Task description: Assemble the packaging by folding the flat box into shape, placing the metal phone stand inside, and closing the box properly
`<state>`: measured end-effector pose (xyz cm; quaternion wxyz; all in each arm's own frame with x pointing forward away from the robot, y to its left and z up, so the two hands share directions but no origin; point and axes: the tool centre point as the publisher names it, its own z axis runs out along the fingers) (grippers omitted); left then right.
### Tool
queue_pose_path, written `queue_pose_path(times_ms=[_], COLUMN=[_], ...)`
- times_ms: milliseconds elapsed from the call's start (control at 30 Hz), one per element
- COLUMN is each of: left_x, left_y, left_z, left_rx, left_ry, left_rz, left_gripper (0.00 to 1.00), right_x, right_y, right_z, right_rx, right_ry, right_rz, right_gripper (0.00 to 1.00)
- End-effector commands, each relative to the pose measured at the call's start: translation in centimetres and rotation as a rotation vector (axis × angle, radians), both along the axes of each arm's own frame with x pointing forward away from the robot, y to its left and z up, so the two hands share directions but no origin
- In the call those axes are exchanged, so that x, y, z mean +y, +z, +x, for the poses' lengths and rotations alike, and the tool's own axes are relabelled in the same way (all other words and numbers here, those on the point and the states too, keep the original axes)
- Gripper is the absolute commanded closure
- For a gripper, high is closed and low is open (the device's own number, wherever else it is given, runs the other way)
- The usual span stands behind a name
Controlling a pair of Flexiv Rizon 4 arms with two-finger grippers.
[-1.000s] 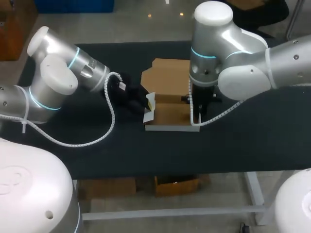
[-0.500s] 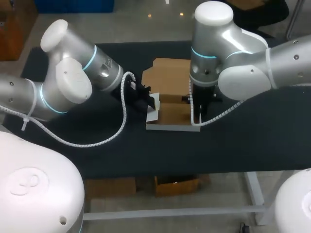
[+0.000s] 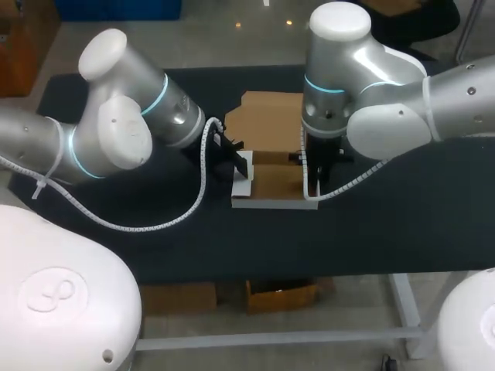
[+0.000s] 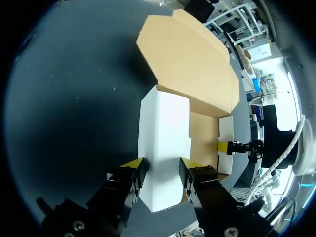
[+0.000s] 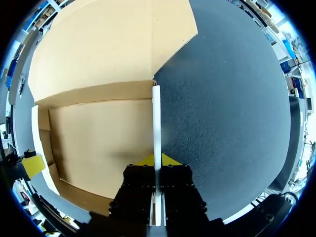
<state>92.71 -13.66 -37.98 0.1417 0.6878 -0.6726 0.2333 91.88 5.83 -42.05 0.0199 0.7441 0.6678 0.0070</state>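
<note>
— State of the left claw (image 4: 161,169)?
— Fingers set well apart, gripping nothing. The white left flap (image 4: 163,131) of the box (image 3: 277,182) stands raised just ahead of it, lying against the tips.
— Right claw (image 5: 157,161)?
— Closed on the thin right flap (image 5: 156,116), one yellow tip each side, flap upright.
— Box location?
— On the tabletop (image 3: 387,216) between the two claws, brown lid (image 4: 190,59) open and flat beyond the left claw

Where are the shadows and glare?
Head view: light shines off the right arm. Left wrist view: the box wall glows white, the table beside it shadowed. Right wrist view: faint shadow on the box floor ahead of the right gripper.
</note>
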Motion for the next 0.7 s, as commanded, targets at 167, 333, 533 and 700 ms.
queue_pose_path(times_ms=[167,333,533,700], left_x=[-0.4,-0.4,-0.2,0.0], left_y=[-0.3,-0.5,-1.0,-1.5], left_z=[1.4,1.6,1.7,1.9], left_rx=[0.039,0.035,0.030,0.023], left_ry=[0.018,0.047,0.078,0.098], left_rz=[0.159,0.237,0.320,0.363], left_gripper=[0.56,0.56,0.56,0.57], right_x=[0.2,0.2,0.2,0.2], right_y=[0.1,0.1,0.1,0.1], right_z=[0.0,0.0,0.0,0.0], right_rx=[0.003,0.003,0.003,0.003], right_ry=[0.000,0.000,0.000,0.000], right_rz=[-0.003,-0.003,-0.003,-0.003], right_gripper=[1.00,1.00,1.00,1.00])
